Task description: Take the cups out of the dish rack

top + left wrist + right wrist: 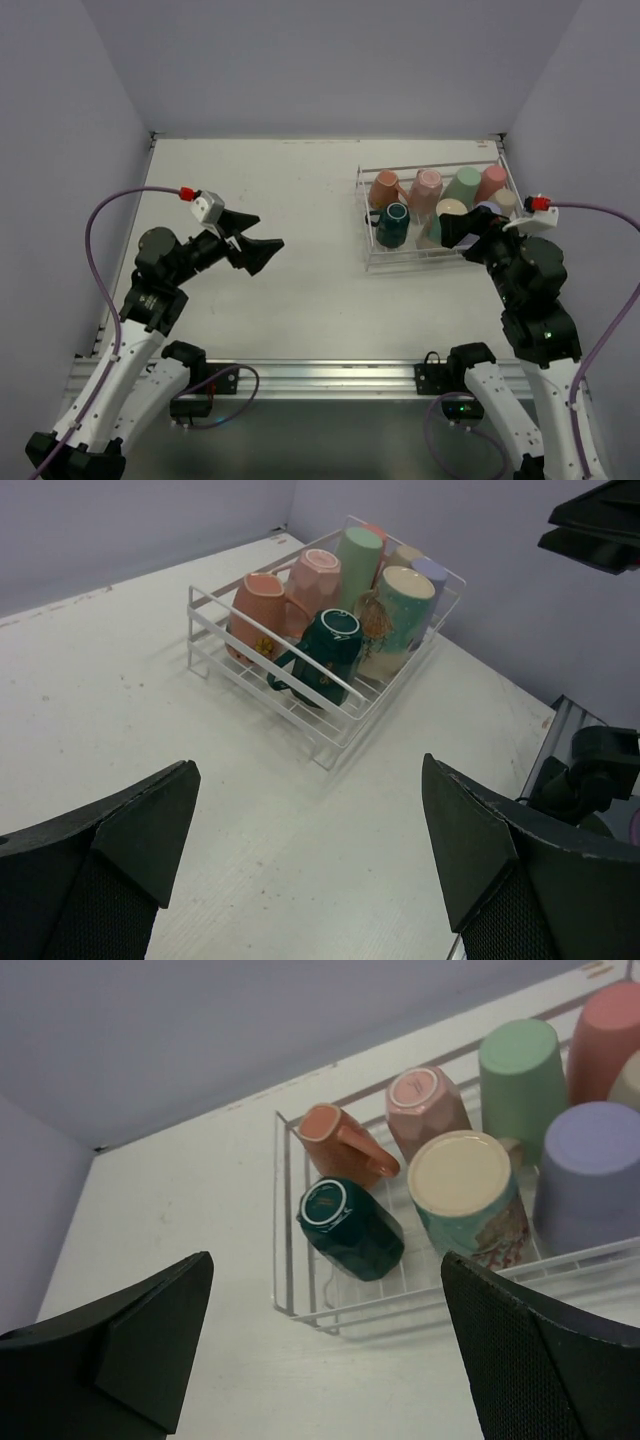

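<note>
The dish rack stands at the table's far right, holding several cups bottom-up or on their sides: salmon, pink, mint green, coral red, dark green, a cream-bottomed patterned one and lavender. My right gripper is open and empty, hovering over the rack's near right part; its view shows the dark green cup lying near the rack's corner. My left gripper is open and empty above the bare table, left of the rack.
Grey walls close in the table on the left, back and right. A metal rail runs along the near edge by the arm bases. The right arm's body shows at the right edge of the left wrist view.
</note>
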